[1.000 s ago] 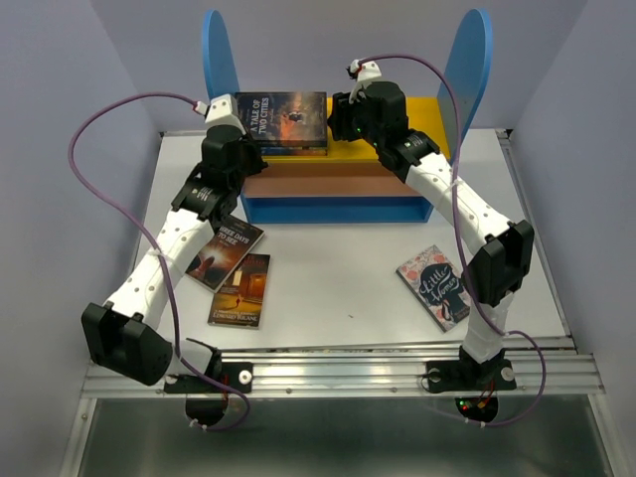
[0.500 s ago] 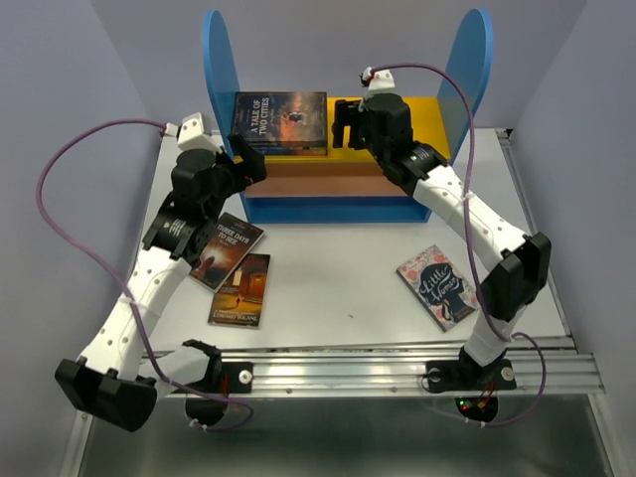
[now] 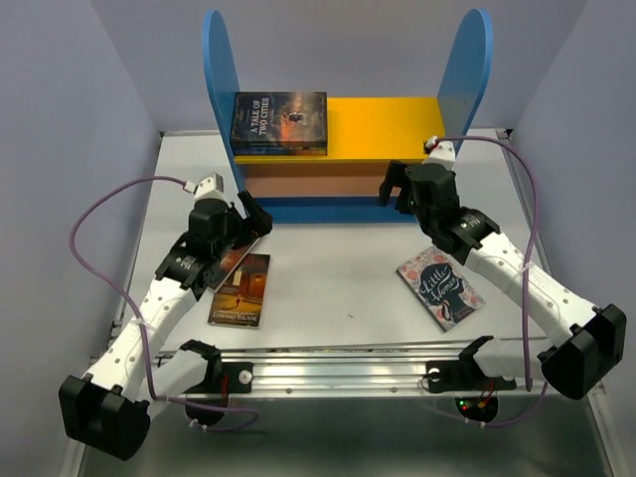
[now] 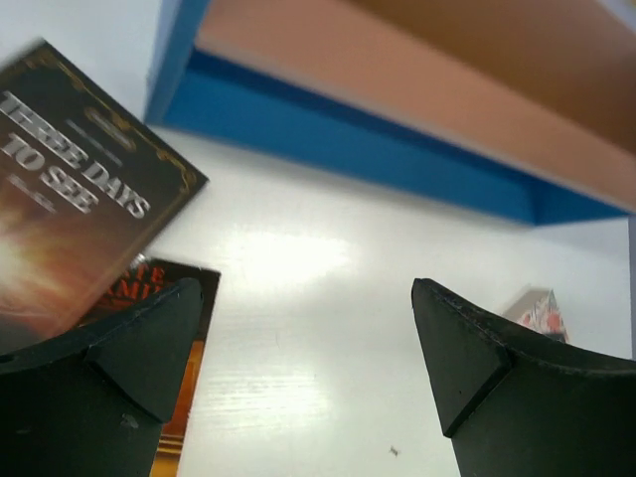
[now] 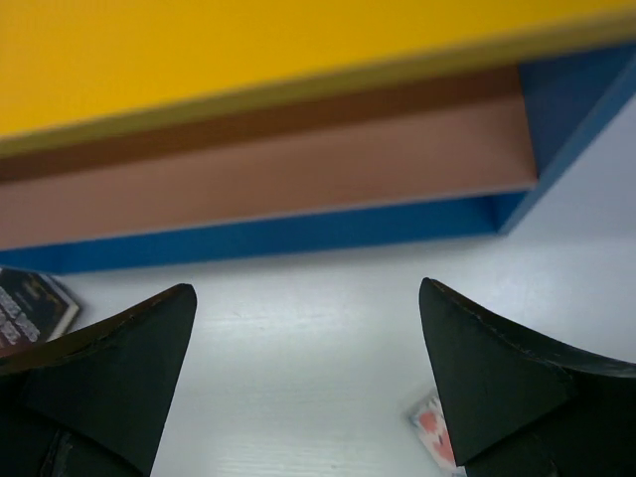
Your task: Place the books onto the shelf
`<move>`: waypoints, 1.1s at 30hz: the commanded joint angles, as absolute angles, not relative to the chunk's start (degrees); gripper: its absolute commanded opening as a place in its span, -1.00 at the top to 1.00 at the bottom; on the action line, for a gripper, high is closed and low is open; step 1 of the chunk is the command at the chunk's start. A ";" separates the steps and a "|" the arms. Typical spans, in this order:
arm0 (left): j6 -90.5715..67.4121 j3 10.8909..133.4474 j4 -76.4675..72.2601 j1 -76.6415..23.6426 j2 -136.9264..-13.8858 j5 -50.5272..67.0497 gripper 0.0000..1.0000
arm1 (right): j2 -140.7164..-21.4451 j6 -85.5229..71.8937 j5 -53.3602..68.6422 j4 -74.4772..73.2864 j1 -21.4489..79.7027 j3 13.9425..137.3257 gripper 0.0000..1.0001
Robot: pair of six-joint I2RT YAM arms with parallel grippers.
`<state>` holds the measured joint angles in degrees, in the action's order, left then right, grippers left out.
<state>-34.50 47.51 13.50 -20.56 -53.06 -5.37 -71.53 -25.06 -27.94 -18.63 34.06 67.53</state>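
While both grippers stood with jaws wide apart, the left gripper (image 4: 308, 298) above the table (image 3: 338, 268) and the right gripper (image 5: 308, 298) facing the shelf (image 3: 219, 70), a dark book (image 3: 279, 121) titled "A Tale of Two Cities" lay on the left of the yellow top board (image 3: 383, 114), capping a stack (image 3: 278, 151) whose covers were hidden. "Three Days to See" (image 4: 79, 209), half covered by the left arm (image 3: 169, 288), touched another dark paperback (image 3: 240, 289), its lettering too small to read. Pink "Little Women" (image 3: 440, 286) lay on the table.
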 commanded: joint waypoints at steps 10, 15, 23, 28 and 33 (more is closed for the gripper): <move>-38.85 35.95 2.90 -22.50 -50.89 7.47 -0.98 | -70.40 -39.55 -24.52 -26.98 17.15 49.75 -1.00; -40.34 34.19 -2.28 -26.00 -52.90 8.35 -0.98 | -71.71 -39.64 -19.44 -26.11 7.22 45.10 -1.00; -40.43 36.38 -8.51 -33.66 -60.81 8.00 -0.98 | -73.48 -40.95 -14.07 -24.00 0.01 40.00 -1.00; -40.34 37.70 -11.77 -36.99 -66.35 9.58 -0.98 | -72.95 -41.75 -4.59 -22.85 0.00 35.17 -1.00; -40.16 38.58 -17.66 -39.11 -71.62 14.31 -0.98 | -68.92 -44.90 8.07 -20.92 0.00 29.45 -0.95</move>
